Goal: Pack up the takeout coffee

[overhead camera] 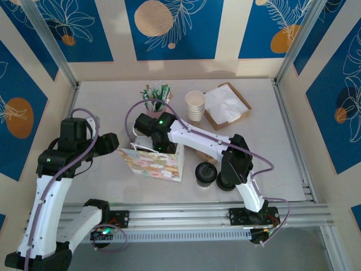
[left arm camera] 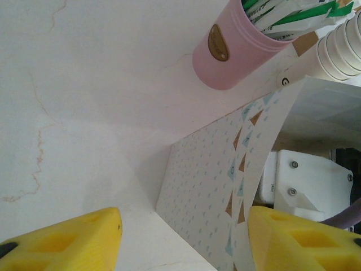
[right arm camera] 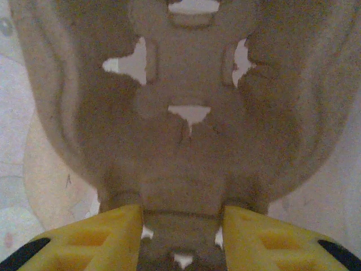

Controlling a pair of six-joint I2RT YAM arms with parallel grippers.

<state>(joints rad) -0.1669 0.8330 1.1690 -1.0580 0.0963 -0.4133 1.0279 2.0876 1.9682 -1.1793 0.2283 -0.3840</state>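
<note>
The takeout coffee (overhead camera: pixel 206 172), a small cream cup with a black lid, stands on the table just right of the patterned gift bag (overhead camera: pixel 151 162). My right gripper (overhead camera: pixel 162 143) reaches down into the bag's open top. In the right wrist view its yellow fingers (right arm camera: pixel 181 237) are part open around a tab of a brown moulded pulp cup carrier (right arm camera: pixel 189 84). My left gripper (overhead camera: pixel 110 144) hovers at the bag's left side, open and holding nothing. In the left wrist view the bag's side panel (left arm camera: pixel 214 186) stands between the spread left gripper fingers (left arm camera: pixel 183 237).
Behind the bag stand a pink cup of sachets (overhead camera: pixel 155 100) (left arm camera: pixel 231 51), a stack of lidless cream cups (overhead camera: pixel 195 105) (left arm camera: pixel 344 45) and a brown tray of napkins (overhead camera: pixel 227 105). The right arm's links (overhead camera: pixel 208 144) span the space above the coffee.
</note>
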